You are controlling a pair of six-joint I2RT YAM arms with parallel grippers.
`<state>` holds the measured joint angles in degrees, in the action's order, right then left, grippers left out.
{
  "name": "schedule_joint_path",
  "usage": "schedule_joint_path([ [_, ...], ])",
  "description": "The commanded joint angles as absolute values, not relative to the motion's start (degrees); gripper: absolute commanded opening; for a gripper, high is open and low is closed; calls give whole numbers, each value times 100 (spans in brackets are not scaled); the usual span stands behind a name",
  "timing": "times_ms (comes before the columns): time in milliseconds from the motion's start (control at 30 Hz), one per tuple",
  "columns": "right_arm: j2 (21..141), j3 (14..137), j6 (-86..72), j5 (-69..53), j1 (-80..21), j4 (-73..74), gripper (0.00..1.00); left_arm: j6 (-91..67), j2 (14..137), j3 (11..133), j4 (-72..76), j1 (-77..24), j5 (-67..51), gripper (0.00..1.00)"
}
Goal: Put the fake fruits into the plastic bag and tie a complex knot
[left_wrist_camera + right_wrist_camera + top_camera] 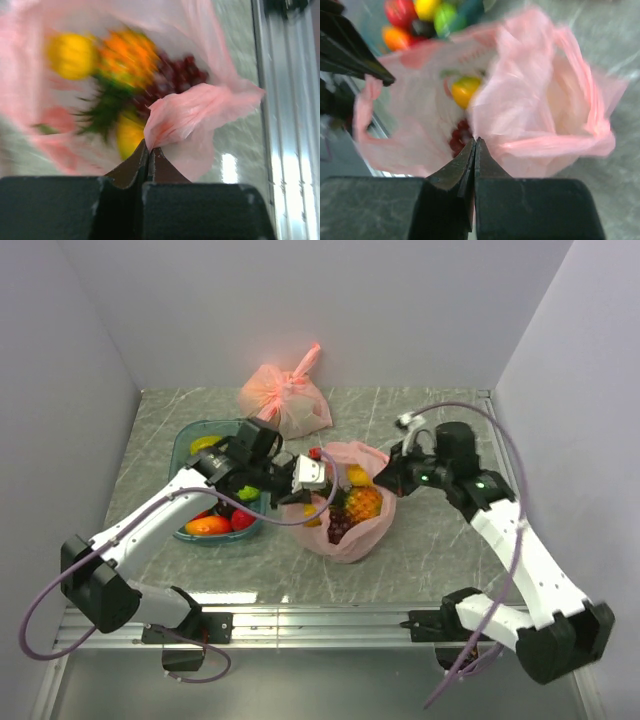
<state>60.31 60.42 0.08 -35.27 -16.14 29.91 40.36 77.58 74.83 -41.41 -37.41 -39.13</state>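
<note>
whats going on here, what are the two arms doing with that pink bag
Both arms hold the pink bag by its rim: the left claw is shut on its left edge, the right claw on its right. A pineapple, grapes and a yellow fruit are inside. Other fruits sit in the teal tub. The bag isn't tied yet.

The left arm (140,525) and right arm (530,560) have white shells with black joints; a lilac cable (512,455) loops along each. Each end effector (148,147) ends in black wedge-shaped fingers (131,170). A green light (480,482) dots the right.
</note>
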Motion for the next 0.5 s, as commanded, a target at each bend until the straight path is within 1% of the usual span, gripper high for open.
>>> schedule_joint_path([
  [0,6556,5783,404,-2251,-2055,3067,0,4167,7770,6875,-4026,-3718,-3920,0],
  [67,6819,5888,553,-2250,-2363,3251,0,4157,7700,6549,-3825,-3718,-3894,0],
  [167,6786,6029,545,-2670,-2478,3340,14,4227,7550,6355,-3744,-3709,-3858,0],
  [200,6742,6090,510,-2898,-2479,3340,30,4323,7498,6328,-3779,-3709,-3815,0],
  [267,6593,6213,353,-2996,-2348,3418,46,4429,7453,6302,-3841,-3718,-3788,0],
  [300,6540,6379,282,-3284,-2234,3436,47,4491,7418,6284,-3884,-3718,-3762,0],
  [333,6469,6468,186,-3418,-2102,3419,53,4517,7409,6284,-3902,-3709,-3762,0],
  [367,6356,6538,11,-3567,-1779,3280,57,4526,7400,6293,-3920,-3709,-3753,0],
  [400,6302,6687,-217,-3708,-1628,3209,65,4509,7392,6302,-3911,-3709,-3736,0],
  [467,6310,6846,-552,-3823,-1337,3051,72,4439,7383,6363,-3894,-3718,-3709,0],
])
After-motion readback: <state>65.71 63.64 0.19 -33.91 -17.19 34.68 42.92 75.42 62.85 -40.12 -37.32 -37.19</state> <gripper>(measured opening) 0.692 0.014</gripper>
